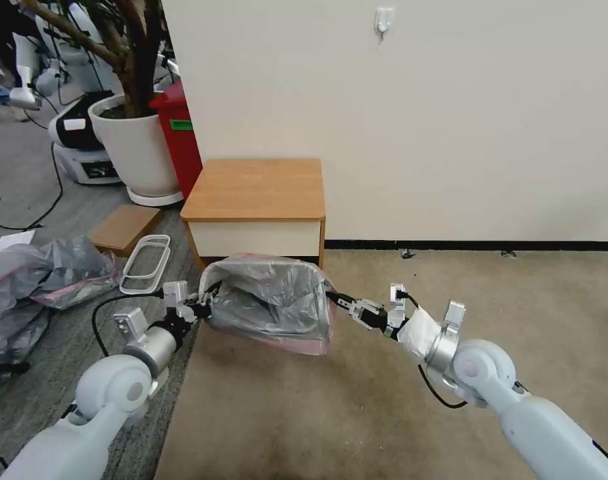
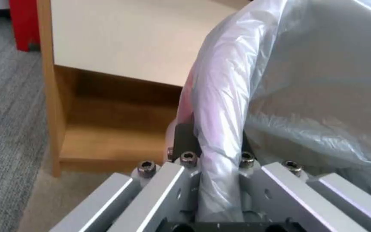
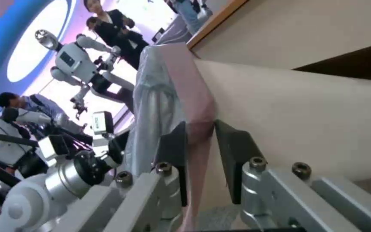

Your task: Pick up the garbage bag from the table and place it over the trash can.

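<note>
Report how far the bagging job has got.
Done: the garbage bag is off the table. In hand: the left gripper and right gripper pinch opposite rim edges, stretched over the trash can. Left: seating the rim and releasing.

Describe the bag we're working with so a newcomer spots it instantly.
In front of the wooden table against the wall, the garbage bag hangs stretched open between both tools. Unlike the crumpled heap of bags lying left, it's a single grey film, pink-rimmed.
</note>
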